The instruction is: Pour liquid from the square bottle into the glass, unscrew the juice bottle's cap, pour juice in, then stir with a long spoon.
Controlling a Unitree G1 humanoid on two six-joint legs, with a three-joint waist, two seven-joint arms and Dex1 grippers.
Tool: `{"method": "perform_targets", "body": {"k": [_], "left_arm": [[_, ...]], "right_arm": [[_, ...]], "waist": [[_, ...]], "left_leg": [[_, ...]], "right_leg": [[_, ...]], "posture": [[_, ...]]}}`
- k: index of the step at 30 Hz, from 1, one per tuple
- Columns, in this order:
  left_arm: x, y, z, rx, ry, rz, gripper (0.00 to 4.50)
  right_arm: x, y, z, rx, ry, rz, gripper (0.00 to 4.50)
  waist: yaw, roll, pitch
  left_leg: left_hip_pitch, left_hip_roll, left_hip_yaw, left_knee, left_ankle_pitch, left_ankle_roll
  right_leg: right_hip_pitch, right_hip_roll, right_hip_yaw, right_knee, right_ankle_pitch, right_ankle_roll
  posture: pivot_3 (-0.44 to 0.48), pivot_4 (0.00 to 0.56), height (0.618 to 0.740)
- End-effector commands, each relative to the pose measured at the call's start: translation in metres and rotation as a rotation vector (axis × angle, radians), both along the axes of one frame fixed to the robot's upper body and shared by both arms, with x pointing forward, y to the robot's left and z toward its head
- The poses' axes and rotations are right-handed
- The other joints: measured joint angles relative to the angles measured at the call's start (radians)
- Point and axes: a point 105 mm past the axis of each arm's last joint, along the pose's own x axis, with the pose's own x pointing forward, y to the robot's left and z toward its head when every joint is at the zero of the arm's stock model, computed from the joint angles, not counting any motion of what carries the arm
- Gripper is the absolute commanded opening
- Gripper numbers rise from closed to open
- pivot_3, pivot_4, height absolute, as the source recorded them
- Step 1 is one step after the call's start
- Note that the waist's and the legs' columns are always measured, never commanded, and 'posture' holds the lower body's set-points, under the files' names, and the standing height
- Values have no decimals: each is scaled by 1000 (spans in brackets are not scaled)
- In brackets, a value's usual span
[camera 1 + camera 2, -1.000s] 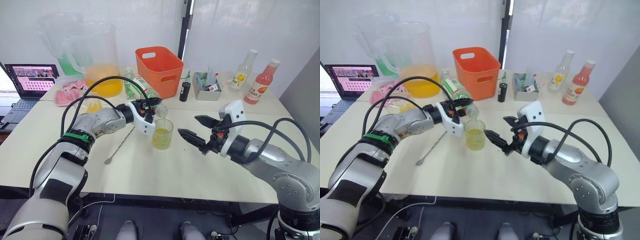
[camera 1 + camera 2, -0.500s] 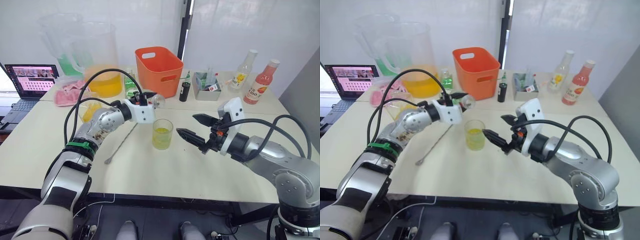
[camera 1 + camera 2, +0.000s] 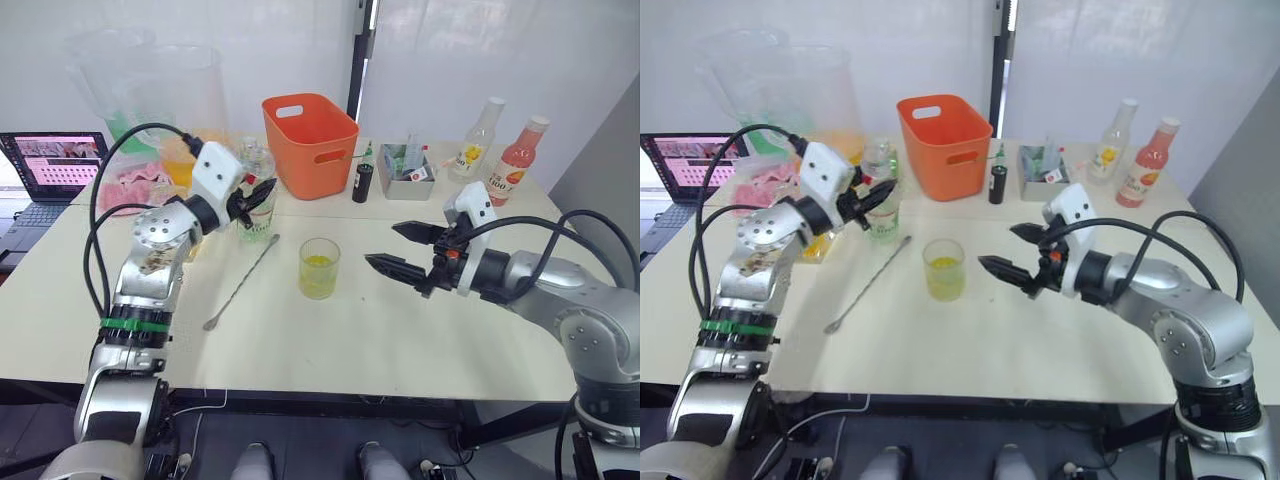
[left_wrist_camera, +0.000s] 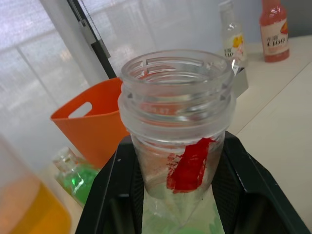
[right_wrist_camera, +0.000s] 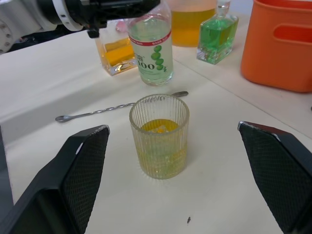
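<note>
**Operator:** State the position of the long spoon relative to each claw.

**Arm:** The long spoon (image 3: 242, 282) lies flat on the bench (image 3: 330, 340), just left of the glass (image 3: 319, 268). Its long axis runs diagonally: one end far and right, near the foot of the juice bottle (image 3: 256, 202); the other end near and left, toward my side of the bench. My left claw (image 3: 252, 194) is pinching the juice bottle below its open neck, upright, with the base at or just above the bench on the far left. The cap is off. My right claw (image 3: 404, 250) hovers spread and empty to the right of the glass, fingers pointing left at it.

**Operator:** Which arm is nearer the spoon?

**Arm:** The left one, by my estimate. The far end of the spoon lies just beside the bottle I hold. For the right claw, the glass stands between it and the spoon.

**Operator:** Status of the glass?

**Arm:** It stands upright at mid-bench, holding yellow liquid in its lower part. I judge that stirring is the remaining step. The left claw must first let go of the bottle.
</note>
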Motion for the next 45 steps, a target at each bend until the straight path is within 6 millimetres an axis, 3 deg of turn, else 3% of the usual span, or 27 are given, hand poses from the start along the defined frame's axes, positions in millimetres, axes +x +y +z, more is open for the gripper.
{"method": "perform_targets", "body": {"k": [1, 5, 9, 17, 19, 23, 26, 36, 40, 45], "left_arm": [[-29, 11, 33, -82, -73, 0, 1469], [-50, 36, 30, -148, -46, 75, 1469], [-73, 62, 16, -164, 7, 125, 1469], [-103, 147, -4, -243, 51, 346, 1469], [-110, 176, -10, -286, 31, 464, 1469], [-113, 218, -19, -363, 19, 640, 1469], [-102, 228, -17, -392, 22, 664, 1469], [-37, 236, 7, -390, 45, 690, 1469], [-16, 241, 4, -368, 68, 734, 1469], [3, 233, -6, -367, 99, 713, 1469]], "right_arm": [[6, -1, 12, -19, -57, 45, 4466], [12, 4, 9, -39, -41, 112, 4466], [16, 11, 11, -47, -42, 158, 4466], [13, 20, 5, -65, -20, 221, 4466], [12, 20, 4, -66, -20, 226, 4466], [16, 20, 5, -59, -28, 208, 4466], [14, 22, 4, -50, -30, 209, 4466], [7, 23, 4, -31, -39, 176, 4466], [5, 22, 4, -21, -43, 157, 4466], [3, 21, 5, -19, -44, 146, 4466]], "waist": [[-3, 0, 0], [-7, 0, 0], [-11, 0, 0], [-8, 0, 0], [-5, 0, 0], [-2, 0, 0], [3, -2, -1], [6, -3, -2], [3, -3, -2], [1, -3, -2]], "left_leg": [[0, 0, 0, 0, 0, 0], [1, 0, 0, 0, 0, 0], [2, 1, 0, -1, 0, 0], [2, 2, 0, 0, 0, 0], [2, 2, 0, 0, 0, 0], [2, 4, 0, 0, 0, 0], [2, 4, 0, 0, 0, 0], [1, 5, 0, -2, 1, -1], [1, 6, 0, -3, 1, -1], [1, 6, 0, -3, 1, -1]], "right_leg": [[0, 0, 0, 0, 0, 0], [0, 1, 0, 0, -1, 2], [0, 1, 0, 0, -1, 1], [0, 2, -1, 0, -6, -7], [0, 2, -1, -1, -6, -8], [-1, 4, -1, -1, -5, -9], [-1, 4, -1, -1, -5, -10], [-1, 6, -2, 0, -4, -9], [-1, 6, -2, 0, -2, -6], [-2, 6, -2, 0, -1, -4]], "posture": [[0, 150, 717], [0, 150, 717], [0, 150, 717], [0, 150, 717], [0, 150, 717], [0, 150, 717], [0, 150, 717], [0, 150, 717], [0, 150, 717], [0, 150, 717]]}}
